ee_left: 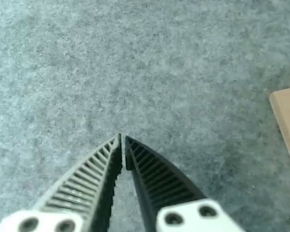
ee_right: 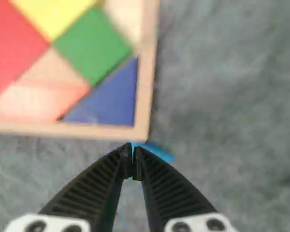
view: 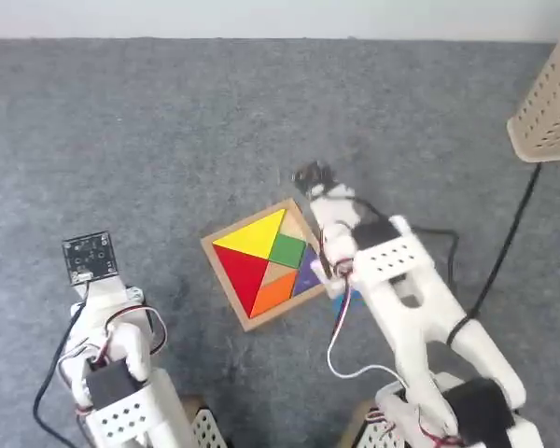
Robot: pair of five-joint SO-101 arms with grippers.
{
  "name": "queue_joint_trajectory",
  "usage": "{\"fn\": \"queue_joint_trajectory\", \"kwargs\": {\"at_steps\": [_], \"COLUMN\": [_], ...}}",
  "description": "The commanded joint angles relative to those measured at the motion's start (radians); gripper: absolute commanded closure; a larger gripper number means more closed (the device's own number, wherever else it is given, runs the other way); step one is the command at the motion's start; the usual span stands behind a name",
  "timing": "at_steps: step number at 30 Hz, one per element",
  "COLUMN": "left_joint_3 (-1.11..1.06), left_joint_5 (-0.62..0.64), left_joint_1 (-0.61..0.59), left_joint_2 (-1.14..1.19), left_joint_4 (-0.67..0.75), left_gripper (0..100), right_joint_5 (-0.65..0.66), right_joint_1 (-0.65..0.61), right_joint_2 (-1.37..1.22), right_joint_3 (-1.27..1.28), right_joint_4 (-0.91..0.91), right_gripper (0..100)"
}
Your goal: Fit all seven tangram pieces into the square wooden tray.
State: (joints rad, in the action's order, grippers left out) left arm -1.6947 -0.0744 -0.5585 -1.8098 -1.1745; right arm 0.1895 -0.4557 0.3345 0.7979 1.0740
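Note:
The square wooden tray (view: 226, 273) lies mid-table with yellow (view: 253, 239), red (view: 244, 271), green (view: 287, 250), orange (view: 274, 293) and dark blue (ee_right: 108, 100) pieces in it. Bare wood shows between them. A light blue piece (ee_right: 157, 152) lies on the carpet just outside the tray's corner (ee_right: 144, 130). My right gripper (ee_right: 132, 151) is shut, its tips right at that piece, nothing visibly between the jaws. The right arm (view: 392, 257) hangs over the tray's right edge. Left of the tray's edge (ee_left: 285, 108), my left gripper (ee_left: 122, 141) is shut over bare carpet.
Grey carpet covers the table. A perforated beige basket (view: 549, 107) stands at the far right edge, and a black cable (view: 504, 243) runs down from it past the right arm. The left arm (view: 112, 364) sits at the near left.

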Motion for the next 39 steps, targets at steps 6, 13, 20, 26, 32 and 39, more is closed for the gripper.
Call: {"fn": "queue_joint_trajectory", "kwargs": {"at_steps": [6,13,20,26,32,39], "left_joint_3": [0.008,0.008,0.008,0.008,0.008,0.008], "left_joint_5": [0.014,0.014,0.014,0.014,0.014,0.014], "left_joint_1": [0.003,0.003,0.003,0.003,0.003,0.003], "left_joint_2": [-0.008,-0.008,-0.008,-0.008,-0.008,-0.008], "left_joint_4": [-0.006,-0.006,-0.006,-0.006,-0.006,-0.006], "left_gripper": [99,99,99,99,99,99], "right_joint_5": [-0.014,-0.051,-0.046,0.035,0.227,0.417], "right_joint_1": [0.001,0.001,0.001,-0.008,-0.076,-0.077], "right_joint_2": [0.051,0.051,0.051,0.127,0.274,0.16], "right_joint_3": [0.069,0.153,0.166,0.16,0.187,0.181], "right_joint_4": [-0.05,-0.15,-0.193,-0.128,-0.059,-0.053], "right_gripper": [89.4,84.9,85.1,85.0,85.0,74.5]}}
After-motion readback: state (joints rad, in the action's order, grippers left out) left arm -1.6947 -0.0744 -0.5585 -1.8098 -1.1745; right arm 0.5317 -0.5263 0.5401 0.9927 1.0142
